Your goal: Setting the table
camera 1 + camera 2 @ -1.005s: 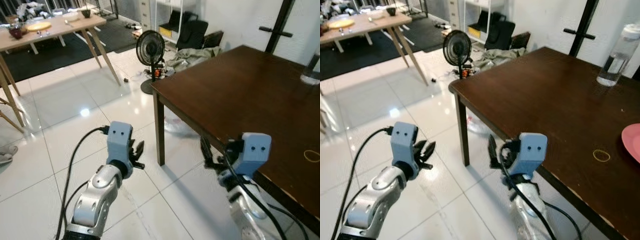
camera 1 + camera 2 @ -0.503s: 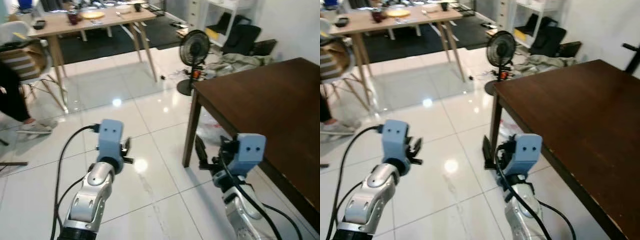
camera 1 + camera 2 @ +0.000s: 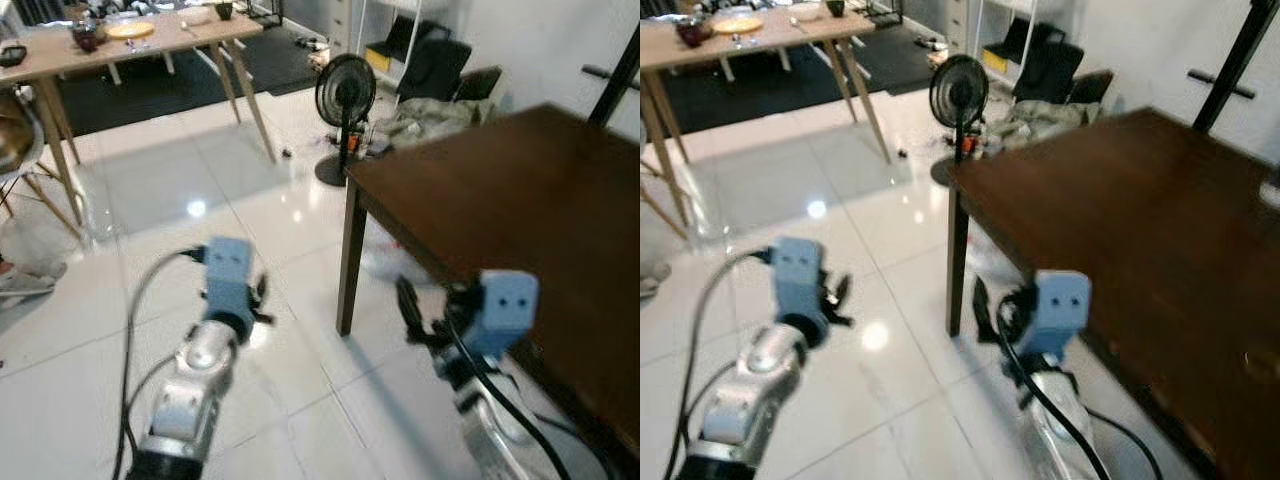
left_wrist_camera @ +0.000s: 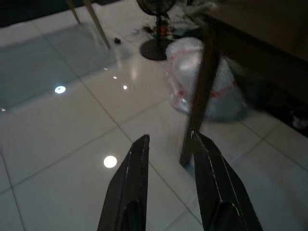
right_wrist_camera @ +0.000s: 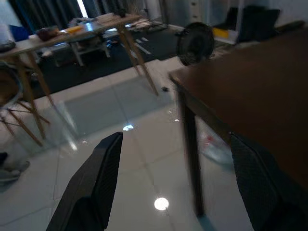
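Note:
The dark brown dining table (image 3: 520, 200) fills the right side, its near corner leg (image 3: 347, 270) standing on white tiles. My left gripper (image 3: 258, 300) hangs over the floor to the left of that leg, open by a narrow gap with nothing in it; the left wrist view shows its fingers (image 4: 137, 178) pointing at the leg. My right gripper (image 3: 405, 300) hovers at the table's near edge, fingers (image 5: 103, 173) spread wide open and empty. A light wooden table (image 3: 150, 35) with a yellow plate (image 3: 130, 30) and dishes stands far back left.
A black floor fan (image 3: 343, 95) and a heap of cloth (image 3: 430, 115) sit behind the dark table's corner. A white plastic bag (image 4: 202, 72) lies under that table. A chair (image 3: 20, 140) stands at the left edge. Glossy white tiles lie between the two tables.
The whole view has swung back to the right and is blurred, so the camera moved. Both grippers have moved with it and hold nothing.

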Tool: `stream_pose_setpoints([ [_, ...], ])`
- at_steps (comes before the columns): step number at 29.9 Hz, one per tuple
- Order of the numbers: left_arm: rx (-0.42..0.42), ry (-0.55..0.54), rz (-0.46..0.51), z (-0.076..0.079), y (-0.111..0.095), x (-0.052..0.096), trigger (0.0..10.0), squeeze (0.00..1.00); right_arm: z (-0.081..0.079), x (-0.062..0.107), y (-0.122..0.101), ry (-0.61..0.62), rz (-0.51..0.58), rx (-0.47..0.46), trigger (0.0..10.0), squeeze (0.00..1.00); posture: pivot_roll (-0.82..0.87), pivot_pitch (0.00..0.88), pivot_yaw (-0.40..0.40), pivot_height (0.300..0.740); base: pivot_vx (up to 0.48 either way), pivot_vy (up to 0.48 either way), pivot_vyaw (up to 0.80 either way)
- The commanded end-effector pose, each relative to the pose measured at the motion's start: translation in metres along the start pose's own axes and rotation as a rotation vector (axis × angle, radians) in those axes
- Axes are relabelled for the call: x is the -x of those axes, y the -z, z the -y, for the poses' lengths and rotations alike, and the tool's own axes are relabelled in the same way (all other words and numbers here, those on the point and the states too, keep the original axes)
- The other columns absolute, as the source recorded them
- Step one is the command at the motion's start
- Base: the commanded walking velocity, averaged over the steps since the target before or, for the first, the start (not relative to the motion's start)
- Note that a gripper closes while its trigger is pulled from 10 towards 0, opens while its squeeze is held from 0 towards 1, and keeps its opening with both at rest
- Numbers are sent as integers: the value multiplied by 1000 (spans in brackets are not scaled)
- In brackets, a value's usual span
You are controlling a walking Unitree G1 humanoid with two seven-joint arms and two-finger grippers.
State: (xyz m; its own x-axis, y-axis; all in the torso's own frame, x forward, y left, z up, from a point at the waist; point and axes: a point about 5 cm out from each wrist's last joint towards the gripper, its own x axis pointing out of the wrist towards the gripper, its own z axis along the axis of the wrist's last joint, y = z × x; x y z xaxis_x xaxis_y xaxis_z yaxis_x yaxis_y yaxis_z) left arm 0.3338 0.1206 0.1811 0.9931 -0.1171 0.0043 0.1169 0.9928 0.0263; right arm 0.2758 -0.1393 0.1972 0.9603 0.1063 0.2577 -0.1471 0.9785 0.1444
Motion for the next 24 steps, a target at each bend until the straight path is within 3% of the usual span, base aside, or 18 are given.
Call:
stream_pose_setpoints([
  [1,-8,-30,-14,-6,5,1,10000,0,-4,2,3,-15,-14,-10,10000,0,-22,108,126,740,480,0,0],
  [3,-9,-30,-13,-6,5,1,10000,0,-4,2,3,-19,-11,-18,10000,0,-22,108,126,740,480,0,0],
  [16,-10,-30,-12,-6,6,0,10000,0,-5,0,2,-24,-1,-36,10000,0,-17,101,129,740,480,0,794],
  [24,-9,-30,-9,-6,5,0,10000,0,-4,-1,2,-13,0,-41,10000,0,-16,94,129,740,480,0,59],
])
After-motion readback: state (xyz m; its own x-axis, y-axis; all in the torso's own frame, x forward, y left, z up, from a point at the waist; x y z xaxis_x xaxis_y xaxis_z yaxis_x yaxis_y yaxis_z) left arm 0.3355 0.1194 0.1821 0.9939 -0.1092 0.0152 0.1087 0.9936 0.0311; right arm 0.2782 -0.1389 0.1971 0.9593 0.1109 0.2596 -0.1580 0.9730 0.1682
